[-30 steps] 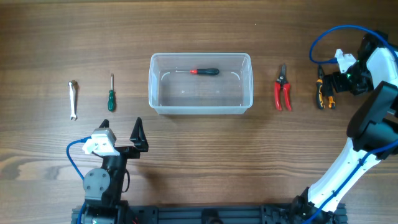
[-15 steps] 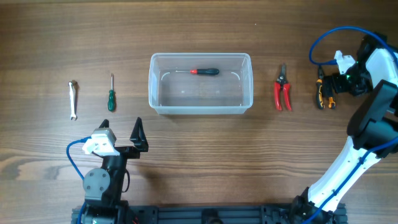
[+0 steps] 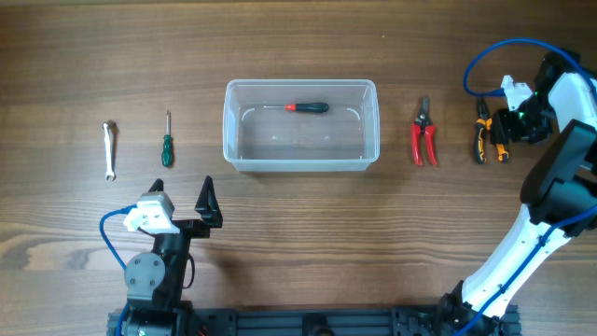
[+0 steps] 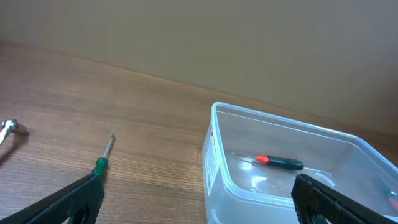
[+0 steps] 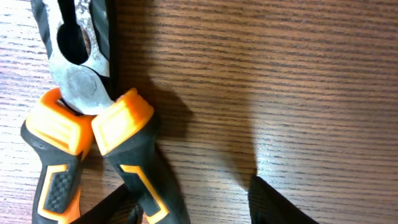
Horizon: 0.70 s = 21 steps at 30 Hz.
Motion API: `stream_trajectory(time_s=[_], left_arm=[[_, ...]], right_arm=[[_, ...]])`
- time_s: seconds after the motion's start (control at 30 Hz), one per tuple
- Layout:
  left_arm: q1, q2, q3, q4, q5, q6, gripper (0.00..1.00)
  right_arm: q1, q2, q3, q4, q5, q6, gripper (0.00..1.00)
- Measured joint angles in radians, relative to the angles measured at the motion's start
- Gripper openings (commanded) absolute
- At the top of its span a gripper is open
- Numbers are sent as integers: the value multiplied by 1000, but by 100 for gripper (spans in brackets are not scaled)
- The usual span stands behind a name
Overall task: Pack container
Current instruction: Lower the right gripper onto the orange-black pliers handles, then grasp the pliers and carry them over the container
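Note:
The clear container [image 3: 300, 164] sits mid-table with a red-and-black screwdriver [image 3: 308, 107] lying inside; the left wrist view shows the container [image 4: 214, 155] and that screwdriver [image 4: 280, 163] too. My right gripper [image 3: 506, 126] is down over the orange-and-black pliers [image 3: 482, 140] at far right. In the right wrist view one pliers [image 5: 124, 124] handle lies between the jaws of my right gripper [image 5: 193, 202]. The left finger touches it, while the right finger [image 5: 280, 205] stands apart over bare wood. My left gripper [image 3: 182, 199] hovers open near the front left, empty.
A green-handled screwdriver [image 3: 167, 145] and a small wrench [image 3: 109, 149] lie left of the container. Red-handled pruners [image 3: 424, 140] lie between the container and the pliers. The right arm's blue cable loops at the far right edge.
My right gripper's jaws have narrowed around the pliers' handle, and the pliers have shifted slightly on the table. The left arm has not moved.

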Motion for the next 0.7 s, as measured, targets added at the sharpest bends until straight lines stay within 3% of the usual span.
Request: stream_trajectory(time_s=[0.23,0.7], left_arm=[[0,0,0,0,0,0,100],[0,0,0,0,0,0,100]], right_arm=[[0,0,0,0,-2,13,30],[0,0,0,2,-11,26,23]])
